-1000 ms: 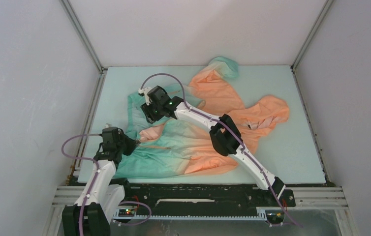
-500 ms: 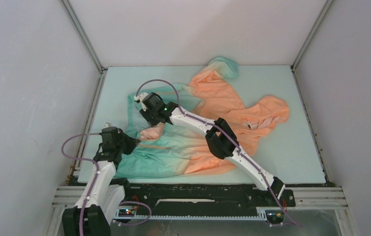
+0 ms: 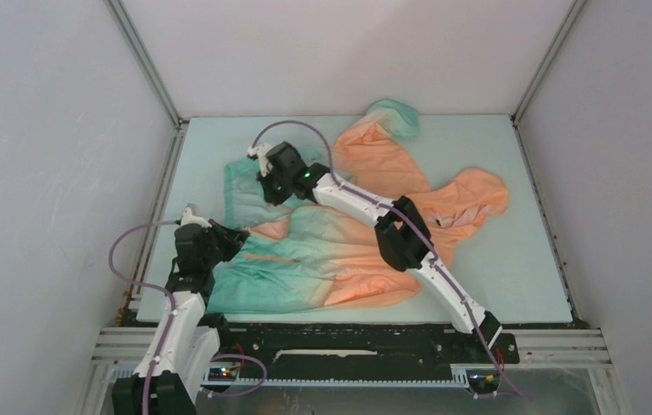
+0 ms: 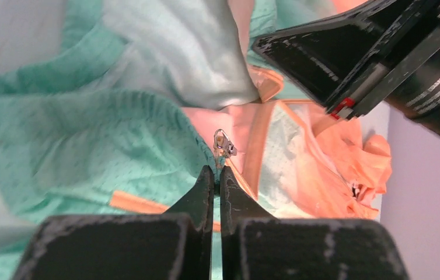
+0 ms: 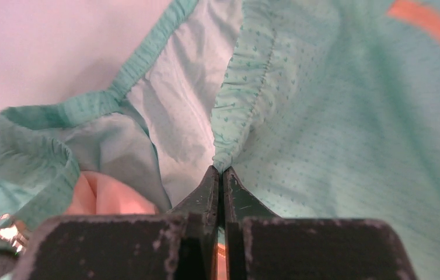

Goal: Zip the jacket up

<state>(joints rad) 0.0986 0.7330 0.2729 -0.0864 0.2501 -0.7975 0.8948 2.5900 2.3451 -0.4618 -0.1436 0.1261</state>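
Note:
The jacket [image 3: 348, 259] lies open and crumpled on the table, its teal hem to the left and its orange hood [image 3: 469, 199] to the right. My left gripper [image 3: 236, 235] is shut on the jacket's teal front edge [image 4: 206, 153], just below the small metal zip slider [image 4: 223, 143]. Farther back, my right gripper [image 3: 267, 192] is shut on the gathered teal hem [image 5: 232, 125] of the other front panel. In the right wrist view a metal zip part [image 5: 6, 229] shows at the lower left. The orange zip tape [image 4: 258, 149] runs beside the slider.
The pale green table [image 3: 513, 277] is boxed in by white walls and metal corner rails [image 3: 145, 65]. One sleeve [image 3: 392, 117] reaches the back edge. The right arm's black body [image 4: 369, 52] hangs close above my left gripper. A black base rail [image 3: 348, 337] runs along the near edge.
My right gripper dipped onto the teal hem, shut on it, then drew back and right. My left gripper shifted slightly back and up, keeping its hold.

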